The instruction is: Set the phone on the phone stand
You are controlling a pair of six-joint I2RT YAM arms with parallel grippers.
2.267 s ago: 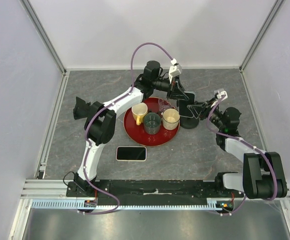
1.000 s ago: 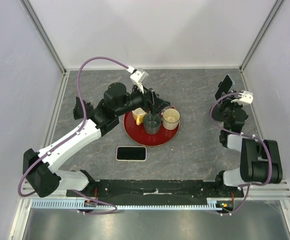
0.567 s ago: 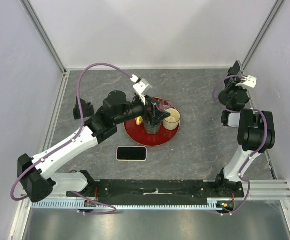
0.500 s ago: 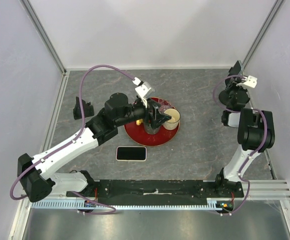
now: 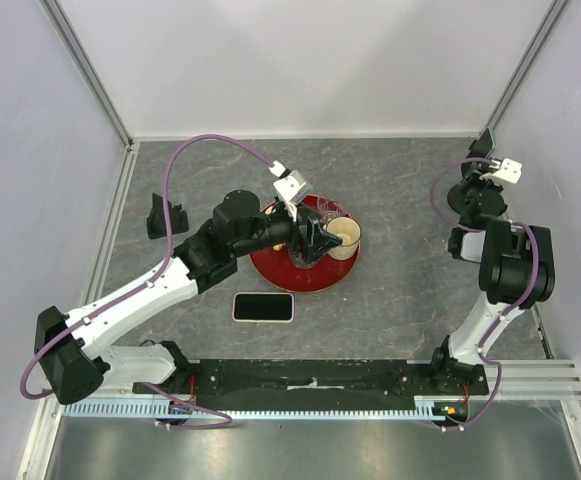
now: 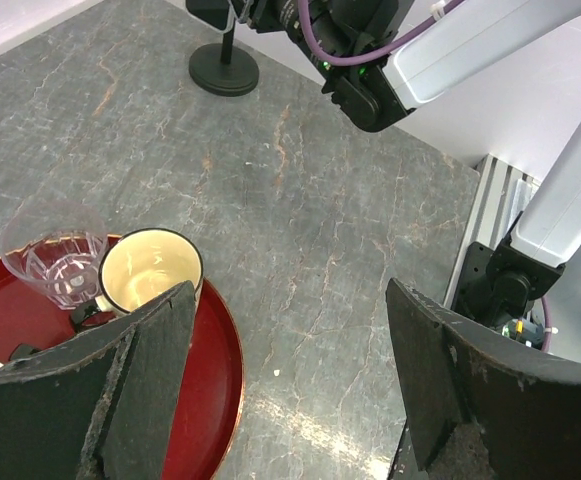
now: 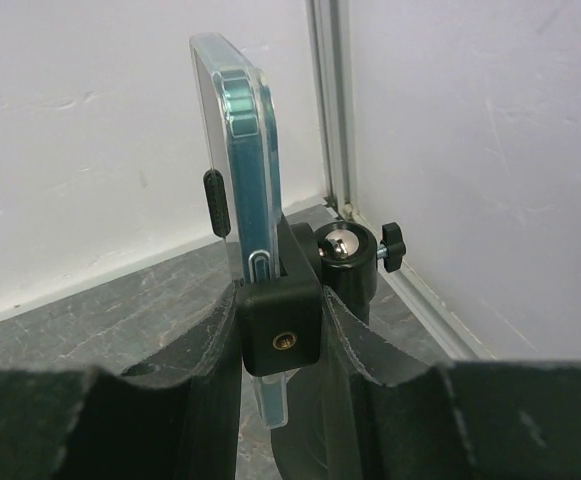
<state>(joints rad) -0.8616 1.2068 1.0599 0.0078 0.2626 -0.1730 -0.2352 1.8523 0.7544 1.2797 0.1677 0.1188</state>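
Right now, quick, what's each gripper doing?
Left gripper: open, holding nothing.
Right gripper: closed on the phone stand.

I see a round red tray [image 5: 286, 277]. A cream mug [image 5: 344, 234] sits at its 3 o'clock and a clear glass [image 5: 332, 210] at 1 o'clock.
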